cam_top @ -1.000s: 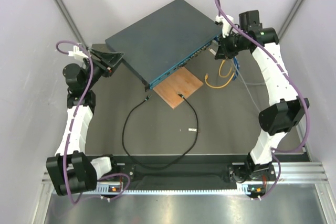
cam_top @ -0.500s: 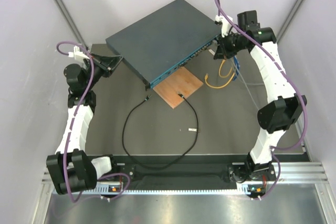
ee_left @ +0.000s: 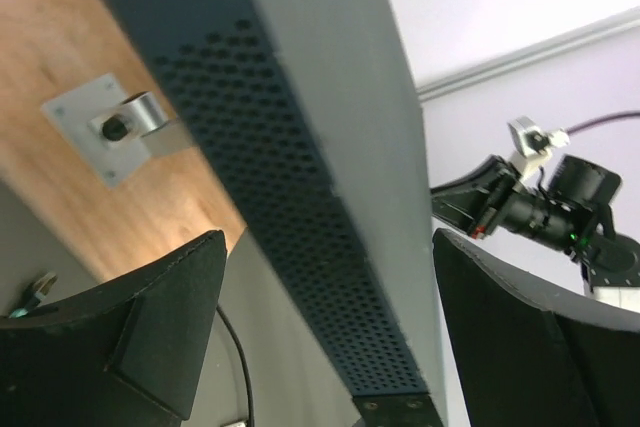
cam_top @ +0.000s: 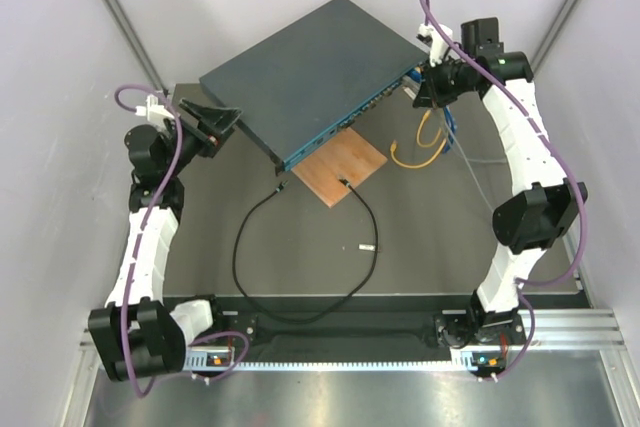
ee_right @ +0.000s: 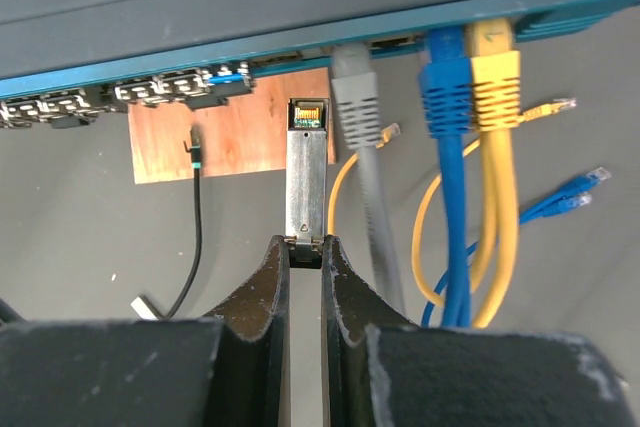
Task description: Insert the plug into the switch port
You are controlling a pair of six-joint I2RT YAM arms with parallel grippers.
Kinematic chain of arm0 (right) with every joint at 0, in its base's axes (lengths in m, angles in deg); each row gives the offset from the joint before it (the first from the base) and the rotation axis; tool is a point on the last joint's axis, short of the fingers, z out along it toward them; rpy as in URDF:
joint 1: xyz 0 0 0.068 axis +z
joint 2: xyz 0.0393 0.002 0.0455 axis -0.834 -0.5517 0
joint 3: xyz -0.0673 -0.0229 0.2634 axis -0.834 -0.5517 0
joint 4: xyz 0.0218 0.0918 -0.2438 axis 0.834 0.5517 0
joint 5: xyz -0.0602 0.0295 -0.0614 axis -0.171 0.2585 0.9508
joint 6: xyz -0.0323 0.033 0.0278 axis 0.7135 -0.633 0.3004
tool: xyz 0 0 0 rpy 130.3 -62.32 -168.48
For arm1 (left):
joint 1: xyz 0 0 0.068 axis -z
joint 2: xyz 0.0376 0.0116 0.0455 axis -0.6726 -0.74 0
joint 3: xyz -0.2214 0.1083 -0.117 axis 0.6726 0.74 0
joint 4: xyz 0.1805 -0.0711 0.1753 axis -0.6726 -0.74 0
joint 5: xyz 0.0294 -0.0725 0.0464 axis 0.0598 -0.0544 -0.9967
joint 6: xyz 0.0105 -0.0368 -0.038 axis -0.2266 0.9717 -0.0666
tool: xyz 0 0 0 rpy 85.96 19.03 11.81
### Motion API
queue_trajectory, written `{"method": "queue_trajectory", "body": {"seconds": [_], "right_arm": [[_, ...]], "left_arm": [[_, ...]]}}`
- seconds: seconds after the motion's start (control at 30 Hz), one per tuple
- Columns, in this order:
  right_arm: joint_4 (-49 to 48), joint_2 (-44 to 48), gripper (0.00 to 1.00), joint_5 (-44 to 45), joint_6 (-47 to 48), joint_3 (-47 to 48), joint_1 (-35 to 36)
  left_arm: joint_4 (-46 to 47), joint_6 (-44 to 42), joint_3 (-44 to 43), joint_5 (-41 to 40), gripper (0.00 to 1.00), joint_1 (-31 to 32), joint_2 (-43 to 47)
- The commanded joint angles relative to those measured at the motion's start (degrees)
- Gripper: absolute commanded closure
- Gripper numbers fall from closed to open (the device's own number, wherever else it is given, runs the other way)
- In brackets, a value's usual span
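Gripper at left: the left gripper (cam_top: 218,124) has its jaws spread wide either side of the left corner of the large flat dark blue-grey switch box (cam_top: 300,67), nipping nothing. Whether the fingers touch the box I cannot tell. It seems posted there to steady the box against a push from the front.
Switch port: the small dark rectangular switch port (ee_right: 178,85) is one of a row along the teal front face, which looks toward the arms.
Plug: the plug is the narrow silver metal module in the right gripper. It is held just before the teal face, apart from the ports.
Label: a small white label sits at the long thin black cable's loop.
Gripper at right: the right gripper (ee_right: 305,252) pinches the tail of a narrow silver metal module (ee_right: 307,162), whose nose points at the teal face but stops short of it. This is the plug, already picked up.
In the way: the grey cable (ee_right: 355,107), blue cable (ee_right: 447,77) and yellow cable (ee_right: 495,77) sit plugged in just beside the module, crowding that end.
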Motion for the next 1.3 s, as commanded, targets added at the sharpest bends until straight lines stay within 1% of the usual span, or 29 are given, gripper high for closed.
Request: {"method": "queue_trajectory", "body": {"seconds": [0.0, 0.1, 0.17, 0.27, 0.37, 0.47, 0.5, 0.57, 0.6, 0.63, 0.7, 0.73, 0.8, 0.87, 0.93, 0.97, 1.1, 1.27], "right_arm": [[-2.2, 3.4, 1.00, -0.4, -0.9, 0.3, -1.0], [-2.4, 3.2, 1.00, -0.6, -0.9, 0.3, -1.0], [-2.4, 2.8, 1.00, -0.6, -1.0, 0.4, -1.1], [-2.5, 2.4, 1.00, -0.7, -1.0, 0.4, -1.1], [-2.5, 2.3, 1.00, -0.8, -0.9, 0.4, -1.2], [-2.8, 2.0, 1.00, -1.0, -1.0, 0.4, -1.3], [-2.9, 1.9, 1.00, -1.1, -1.1, 0.4, -1.3], [-3.1, 1.7, 1.00, -1.5, -1.3, 0.9, -1.3], [-2.9, 1.5, 1.00, -1.5, -1.3, 1.1, -1.3], [-2.9, 1.3, 1.00, -1.6, -1.3, 1.3, -1.3], [-2.6, 0.8, 1.00, -2.3, -1.3, 1.4, -1.4], [-2.6, 0.5, 1.00, -2.7, -1.4, 1.5, -1.4], [-2.6, 0.5, 1.00, -3.7, -1.5, 1.4, -1.4], [-2.6, 0.7, 1.00, -4.6, -1.6, 1.3, -1.3], [-2.5, 0.8, 1.00, -5.5, -1.8, 1.2, -1.3], [-2.6, 0.7, 1.00, -5.6, -1.8, 1.1, -1.3], [-2.4, 0.2, 1.00, -5.7, -1.7, 0.8, -1.3], [-2.6, -0.1, 1.00, -6.0, -1.6, 0.9, -1.3]], "left_arm": [[-3.9, -1.3, 0.5, 0.8, 0.11, -2.1, 2.1], [-1.6, 0.2, 1.3, 1.2, 0.07, -2.1, 1.6], [3.2, 2.8, 1.9, 2.2, 0.06, -1.9, 0.1], [7.4, 4.5, 1.0, 2.8, 0.04, -1.2, -2.5], [10.3, 5.2, -0.3, 2.6, 0.04, -0.2, -4.6], [12.0, 5.5, -1.0, 2.2, 0.09, 0.9, -6.5], [12.6, 5.6, -1.1, 2.2, 0.16, 1.1, -7.0], [13.5, 5.6, -1.6, 2.4, 0.25, 1.8, -8.1], [13.4, 5.7, -1.7, 2.5, 0.31, 1.9, -8.4], [13.5, 5.9, -1.8, 2.5, 0.41, 1.9, -8.7], [13.5, 5.8, -1.8, 2.5, 0.49, 1.9, -9.0], [13.5, 5.8, -1.8, 2.4, 0.54, 1.9, -8.9], [13.4, 5.8, -1.6, 2.3, 0.60, 1.9, -8.7], [12.7, 5.5, -1.5, 2.1, 0.70, 1.9, -8.5], [12.3, 5.3, -1.5, 2.0, 0.76, 1.9, -8.3], [12.1, 5.2, -1.6, 1.9, 0.81, 1.9, -8.3], [11.8, 5.1, -1.8, 1.9, 0.91, 1.9, -8.3], [11.3, 4.6, -1.8, 2.1, 0.96, 1.9, -8.2]]}}
